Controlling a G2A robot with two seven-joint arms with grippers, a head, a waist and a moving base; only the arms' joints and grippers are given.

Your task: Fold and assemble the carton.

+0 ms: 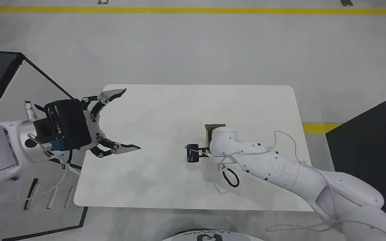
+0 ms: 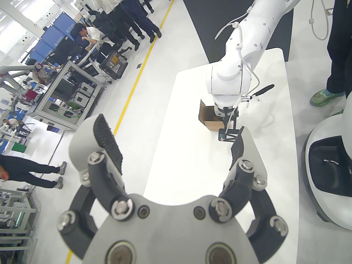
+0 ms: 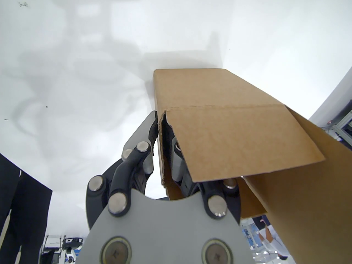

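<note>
the carton (image 1: 211, 129) sits on the white worktop (image 1: 181, 108) a little right of the middle of the top view. the right arm's wrist covers most of it, so just a brown corner shows there. the right claw (image 3: 162, 145) is closed down on one cardboard wall, with one finger outside it and the other inside the box, and the board is pinched between them. beside that grip a flap (image 3: 242, 144) is bent over along its crease, slanting rather than lying flat. in the left wrist view the carton looks like an opened box standing mouth up with one flap raised, not a flat sheet.

the left claw (image 1: 130, 118) hangs at the left of the top view, over the worktop's left edge and well apart from the carton. its jaws are spread wide and hold nothing.

by my reading the job is in its early middle. the body seems to be opened out into a box shape and one flap is started, but no end looks closed. the other flaps are left to fold and tuck, and the left arm is not yet taking part. i cannot tell which end of the box is up.
</note>
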